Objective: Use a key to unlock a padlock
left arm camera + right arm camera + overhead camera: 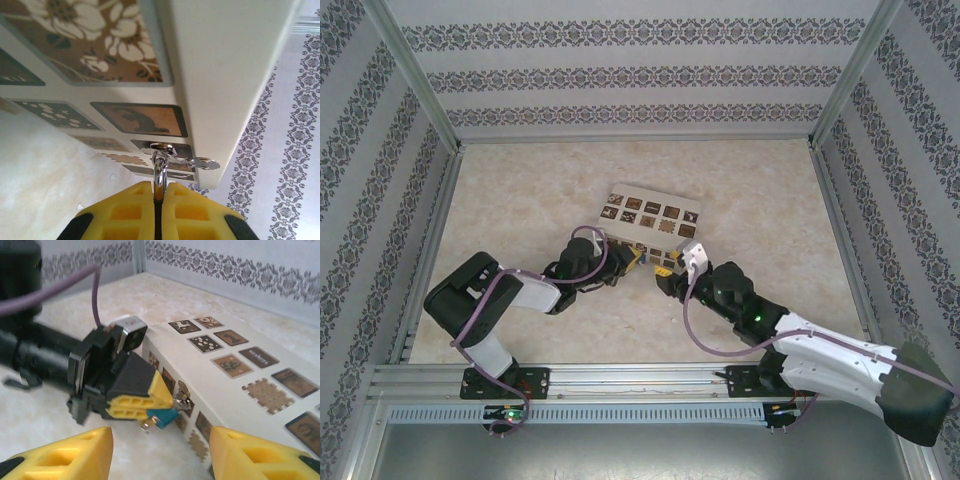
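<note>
A flat cream box (651,217) with rows of brown picture tiles lies on the pale marbled table (750,190), right at the tips of both jaws. Well beyond the jaws stand walls (620,75) papered in grey floral bands.

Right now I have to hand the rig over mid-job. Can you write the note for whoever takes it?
Left gripper: jaws shut on the padlock, held at the front side of the cream box.
Right gripper: jaws open, empty, facing the padlock from close by.
A small silvery piece sits at the padlock's lower end. It may be the key, but I cannot tell.
Done: padlock gripped. No sign that it is unlocked.
Left: confirm the key, turn it, free the shackle.
</note>
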